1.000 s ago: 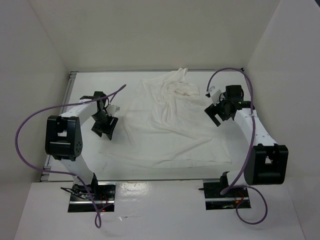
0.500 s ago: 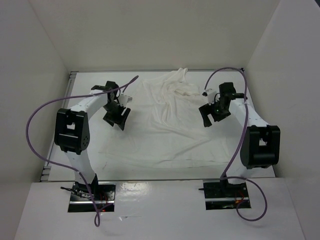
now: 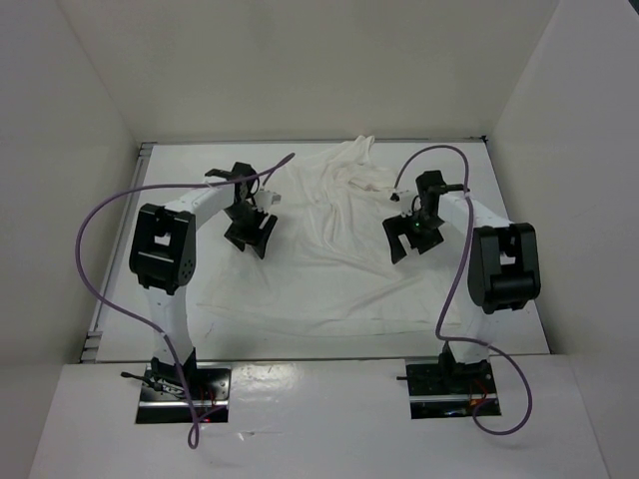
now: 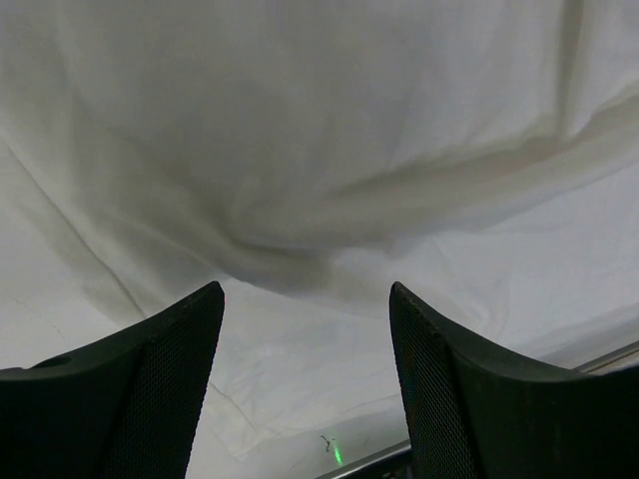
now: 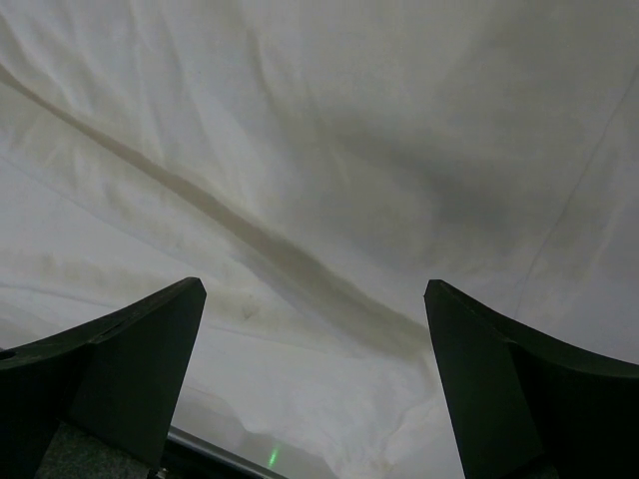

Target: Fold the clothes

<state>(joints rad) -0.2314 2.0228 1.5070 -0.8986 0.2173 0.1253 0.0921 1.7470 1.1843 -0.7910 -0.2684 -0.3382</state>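
a: top view first. where are the clothes (image 3: 334,264)?
b: spread over the middle of the table (image 3: 175,165), rumpled, with a bunched part at the upper centre of the frame and a straighter edge along the lower centre. nothing looks folded yet, as far as i can judge.
a: and the arms?
b: the left gripper (image 3: 250,232) hangs over the garment's left part and the right gripper (image 3: 407,238) over its right part, well apart from each other. i read this as the reach before a first grasp.
a: left wrist view?
b: its fingers (image 4: 165,379) stand apart at the bottom of the frame, nothing between them, only cloth beyond. a soft ridge crosses the middle. whether the tips touch the cloth, i cannot tell.
a: right wrist view?
b: fingers (image 5: 120,369) spread wide, empty too. a long crease runs from upper left toward lower centre.
a: so next?
b: likely both go down and pinch the thin cloth, each on its own side, then lift together so the fabric does not drag askew.
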